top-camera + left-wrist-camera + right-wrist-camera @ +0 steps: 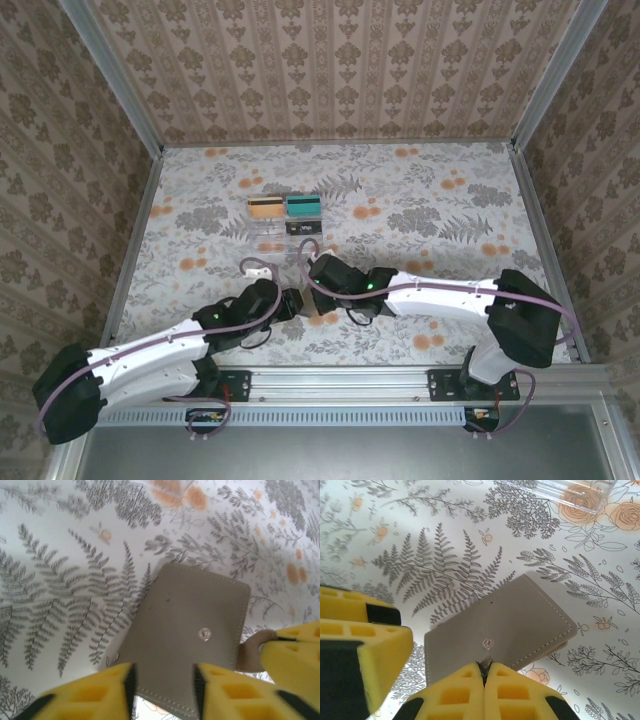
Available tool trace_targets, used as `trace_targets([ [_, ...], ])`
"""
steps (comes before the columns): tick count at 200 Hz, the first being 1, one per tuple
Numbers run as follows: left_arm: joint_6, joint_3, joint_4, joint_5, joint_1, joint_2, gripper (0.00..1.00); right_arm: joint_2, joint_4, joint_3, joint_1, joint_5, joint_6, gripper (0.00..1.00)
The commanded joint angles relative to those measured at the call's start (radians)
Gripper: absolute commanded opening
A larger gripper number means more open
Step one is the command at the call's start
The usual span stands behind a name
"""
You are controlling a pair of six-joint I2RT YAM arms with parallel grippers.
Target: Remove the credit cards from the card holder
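Grey-brown, leather-like material marks the card holder [190,625], which is seen lying flat and folded shut on the floral bench [60,555], toward its near middle and just ahead of both arms. A metal snap stud [205,634] is exposed on its upper face. The right claw [483,672] is pressed together and clamped on the holder's small closure tab [252,652] at one edge. The left claw [162,680] is held apart, its yellow foam fingers [100,695] set astride the neighbouring edge, with no grip shown. The credit cards are judged to be inside the fold.

The step in hand is judged to be the opening of the holder. It would be done well if the body were pinned flat by the left claw while the tab is drawn up and over by the right. The pull should be slow, so that the soft holder is not dragged across the bench.

Little room is left between the two claws, which are crowded just beside each other, so the pull is best directed away from the left fingers. A clear acrylic stand [285,232] carrying an orange and a teal card is set beyond the holder, near but apart. Any swing of the cover should be kept short of it. Open bench is offered to either side, and the papered walls [330,70] are well apart.
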Motion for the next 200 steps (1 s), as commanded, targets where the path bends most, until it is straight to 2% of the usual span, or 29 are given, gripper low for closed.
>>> trace_targets([
  [1, 0.039, 0.056, -0.085, -0.032, 0.004, -0.035, 0.53, -0.051, 0.064, -0.013, -0.014, -0.106, 0.013, 0.0],
  [25, 0.046, 0.05, -0.143, -0.051, 0.015, -0.107, 0.64, -0.075, 0.092, -0.006, -0.023, -0.146, 0.026, 0.0],
  [66, 0.046, 0.036, -0.189, -0.055, 0.028, -0.165, 0.68, -0.083, 0.12, -0.03, -0.062, -0.162, 0.049, 0.0],
  [83, 0.046, 0.038, -0.189, -0.051, 0.031, -0.161, 0.67, -0.103, 0.151, -0.072, -0.073, -0.158, 0.065, 0.0],
  [117, 0.056, 0.048, -0.177, -0.038, 0.03, -0.124, 0.65, -0.185, 0.105, -0.167, -0.091, -0.082, 0.078, 0.0],
  [141, 0.062, 0.053, -0.153, -0.02, 0.029, -0.082, 0.61, -0.242, -0.013, -0.218, -0.104, 0.074, 0.071, 0.0],
  [165, 0.062, 0.054, -0.126, -0.007, 0.028, -0.042, 0.59, -0.271, -0.095, -0.26, -0.129, 0.177, 0.075, 0.0],
  [200, 0.061, 0.053, -0.035, 0.028, 0.016, 0.031, 0.51, -0.237, -0.092, -0.312, -0.163, 0.186, 0.08, 0.0],
])
